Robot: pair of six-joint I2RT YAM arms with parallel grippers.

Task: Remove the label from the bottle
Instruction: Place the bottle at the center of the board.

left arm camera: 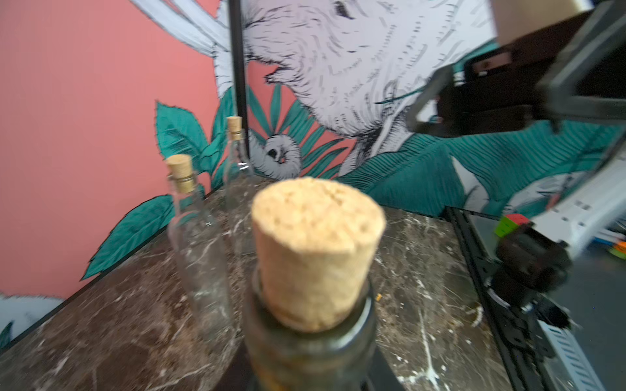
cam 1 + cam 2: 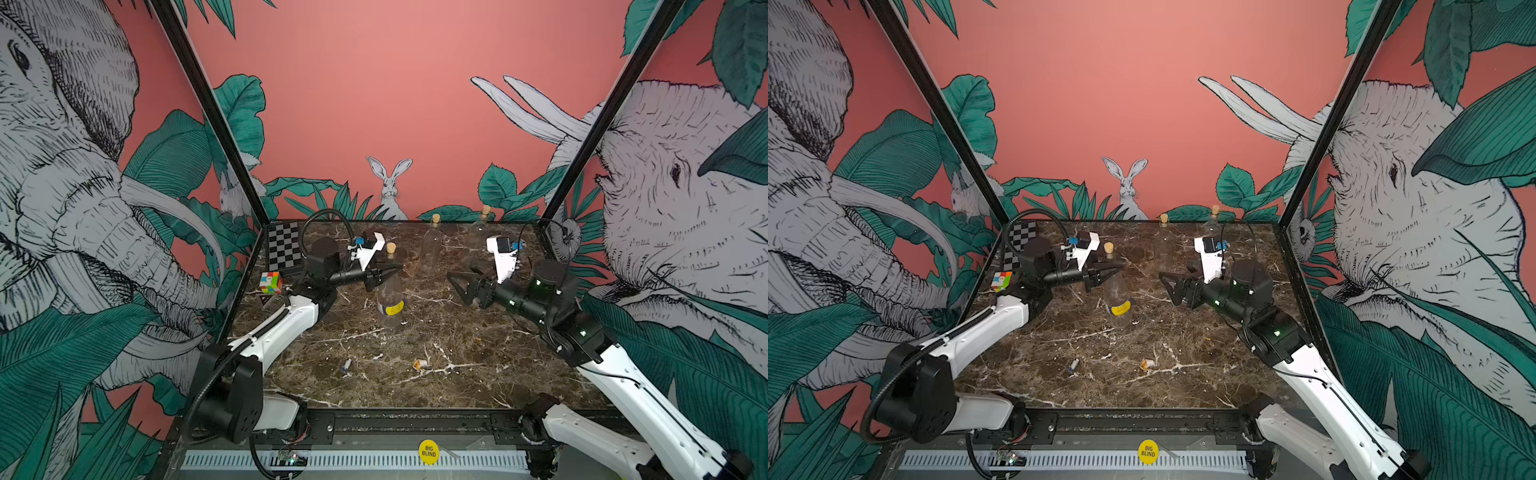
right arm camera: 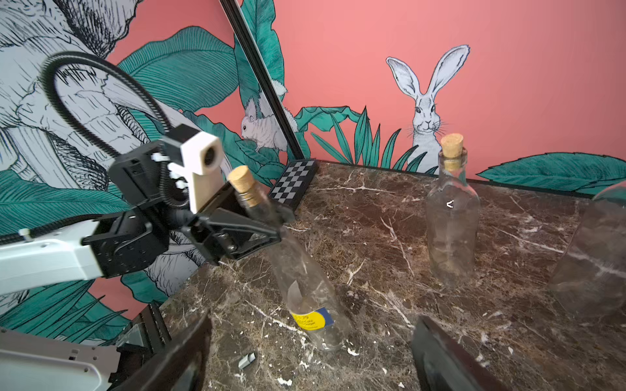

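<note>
Near the worktop's middle, left fingers pinch the bottle's neck, seemingly steadying its label for spread right fingers.

Coral jungle-mural walls around a veined brown marble tabletop

Bottle: wall noted as clear and glossy; glass or plastic could not be told. Cork: rough, pitted, matt. Label: smooth, faintly shiny, paper-like. Table: dark marble-look top, white-veined, polished sheen recorded. Left gripper and right gripper: fingers seen as matt black plastic. Left arm shell: smooth white plastic.
</note>
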